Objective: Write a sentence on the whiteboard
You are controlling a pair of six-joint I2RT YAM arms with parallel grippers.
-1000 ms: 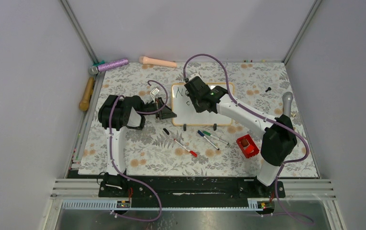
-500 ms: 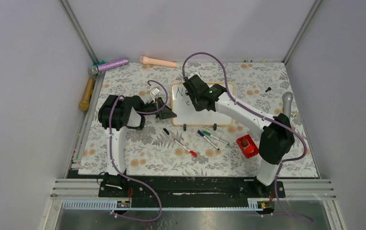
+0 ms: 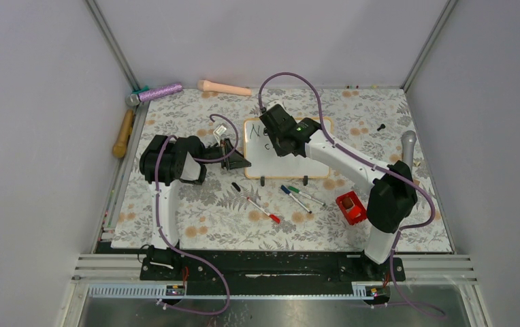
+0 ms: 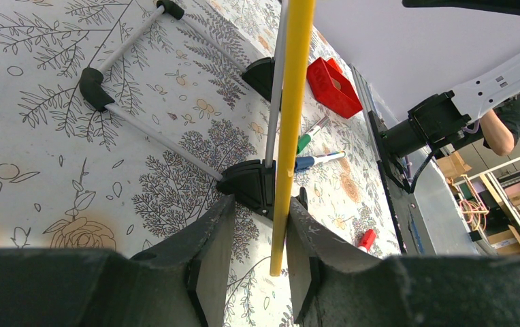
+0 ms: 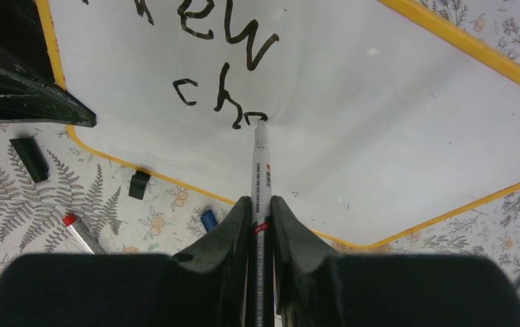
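The whiteboard (image 3: pixel 299 167) stands mid-table with a light frame. It carries black writing, "New" over "ch" (image 5: pixel 224 92), with a further stroke begun. My right gripper (image 3: pixel 279 136) hangs over the board's left half. It is shut on a black marker (image 5: pixel 261 178), also (image 5: pixel 262 201) in the wrist view, whose tip touches the board just right of "ch". My left gripper (image 3: pixel 240 162) is at the board's left edge. In the left wrist view (image 4: pixel 264 201) its jaws straddle the frame (image 4: pixel 288 136), which lies against one finger with a gap to the other.
On the floral cloth in front of the board lie a red-capped marker (image 3: pixel 263 210), a blue one (image 3: pixel 295 199), a green one (image 3: pixel 307 196) and a black cap (image 3: pixel 235 186). A red box (image 3: pixel 351 208) sits right. Long tools lie along the back (image 3: pixel 224 87) and left (image 3: pixel 122 133) edges.
My right gripper has shifted slightly up and to the left over the board with the marker. The left arm and the board have not moved.
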